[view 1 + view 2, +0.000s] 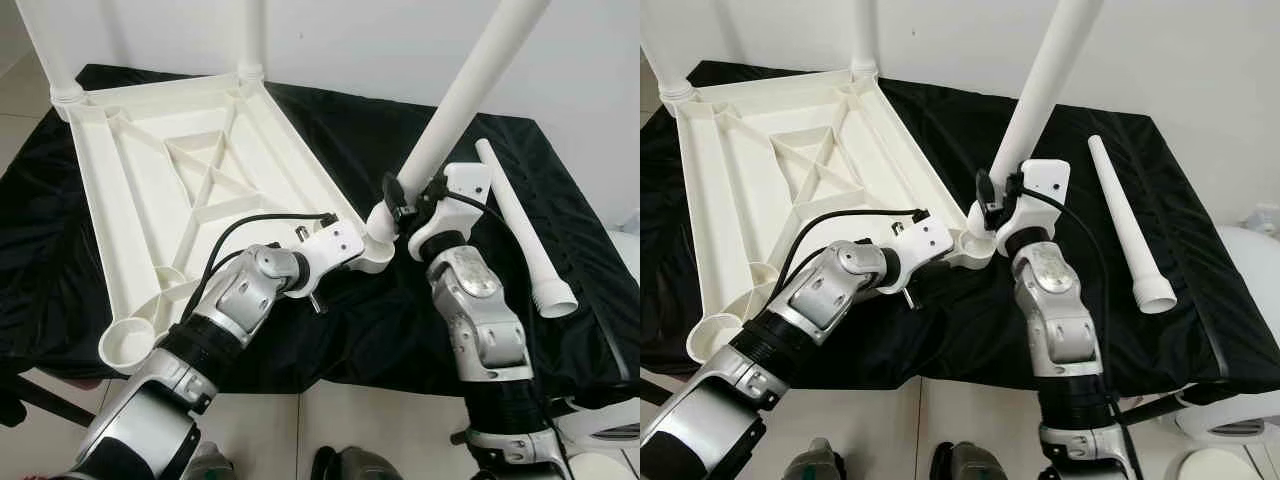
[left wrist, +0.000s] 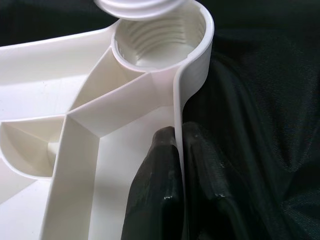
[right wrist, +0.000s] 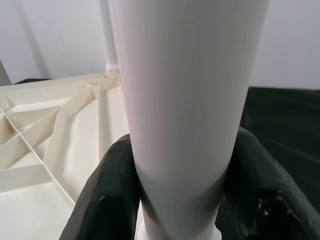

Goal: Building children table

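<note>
The upturned tabletop (image 1: 200, 170) was creamy white plastic, its underside crossed by ribs in a diamond pattern. The tilted leg (image 1: 470, 90) and the loose leg (image 1: 525, 235) to its right were the same plain white. A black cloth (image 1: 400, 330) covered the bench. Both arms were silver with white wrist housings; the left hand (image 2: 175, 170) and the right hand (image 3: 180, 200) had glossy black fingers. The wall (image 1: 380, 40) was white.
</note>
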{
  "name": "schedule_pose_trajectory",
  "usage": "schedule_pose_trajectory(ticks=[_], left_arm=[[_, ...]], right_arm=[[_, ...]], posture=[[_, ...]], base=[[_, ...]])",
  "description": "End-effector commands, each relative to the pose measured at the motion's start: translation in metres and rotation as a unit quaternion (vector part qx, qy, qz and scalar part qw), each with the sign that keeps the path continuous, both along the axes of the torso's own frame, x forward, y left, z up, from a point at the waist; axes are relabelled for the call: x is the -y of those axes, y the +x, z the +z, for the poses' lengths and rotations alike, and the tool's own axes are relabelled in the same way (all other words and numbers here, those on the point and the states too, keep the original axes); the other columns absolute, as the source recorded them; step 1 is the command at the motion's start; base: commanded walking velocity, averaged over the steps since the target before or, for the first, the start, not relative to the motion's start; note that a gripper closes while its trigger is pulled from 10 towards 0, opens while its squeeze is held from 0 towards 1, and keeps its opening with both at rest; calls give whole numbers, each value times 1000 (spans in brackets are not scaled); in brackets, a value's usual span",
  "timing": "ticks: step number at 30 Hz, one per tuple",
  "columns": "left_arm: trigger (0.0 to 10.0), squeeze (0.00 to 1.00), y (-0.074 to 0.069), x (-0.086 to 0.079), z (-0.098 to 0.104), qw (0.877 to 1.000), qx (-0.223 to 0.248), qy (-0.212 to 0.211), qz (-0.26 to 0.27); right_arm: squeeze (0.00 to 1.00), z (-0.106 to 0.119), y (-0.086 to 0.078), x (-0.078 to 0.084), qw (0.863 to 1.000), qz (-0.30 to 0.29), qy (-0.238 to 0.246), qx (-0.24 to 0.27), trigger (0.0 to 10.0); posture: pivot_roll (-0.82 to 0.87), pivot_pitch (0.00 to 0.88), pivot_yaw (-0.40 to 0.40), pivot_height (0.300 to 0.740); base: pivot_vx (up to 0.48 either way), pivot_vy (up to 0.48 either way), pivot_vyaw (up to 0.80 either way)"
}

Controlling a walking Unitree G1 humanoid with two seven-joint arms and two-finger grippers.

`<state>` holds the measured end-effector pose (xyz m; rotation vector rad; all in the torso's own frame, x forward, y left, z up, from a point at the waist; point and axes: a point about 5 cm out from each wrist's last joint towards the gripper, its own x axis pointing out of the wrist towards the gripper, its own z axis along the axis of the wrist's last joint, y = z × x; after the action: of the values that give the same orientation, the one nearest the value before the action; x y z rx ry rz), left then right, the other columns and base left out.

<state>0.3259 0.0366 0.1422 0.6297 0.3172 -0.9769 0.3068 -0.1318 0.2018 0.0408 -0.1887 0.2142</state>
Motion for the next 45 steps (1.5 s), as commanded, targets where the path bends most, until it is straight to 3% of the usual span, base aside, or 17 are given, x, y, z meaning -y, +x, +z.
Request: schedule_pose_trajectory(ticks=[1,19,33,45], left_arm=[[10000,0,4,-18,-18,998,-9,46,48],[10000,0,6,-20,-16,998,-2,42,50],[10000,0,5,-16,-12,998,5,35,49],[10000,0,6,-19,-9,998,10,34,54]], right_arm=[[0,2,-3,4,1000,11,3,-1,10000],[0,-12,-10,10,997,64,-18,-41,10000],[0,-28,15,-3,995,76,14,-62,10000],[0,-36,18,-13,991,108,12,-79,10000]], posture=[[52,77,-83,740],[46,62,-85,740],[61,67,-93,740],[74,76,-101,740]], base=[[0,0,0],[0,0,0],[0,0,0],[0,0,0]])
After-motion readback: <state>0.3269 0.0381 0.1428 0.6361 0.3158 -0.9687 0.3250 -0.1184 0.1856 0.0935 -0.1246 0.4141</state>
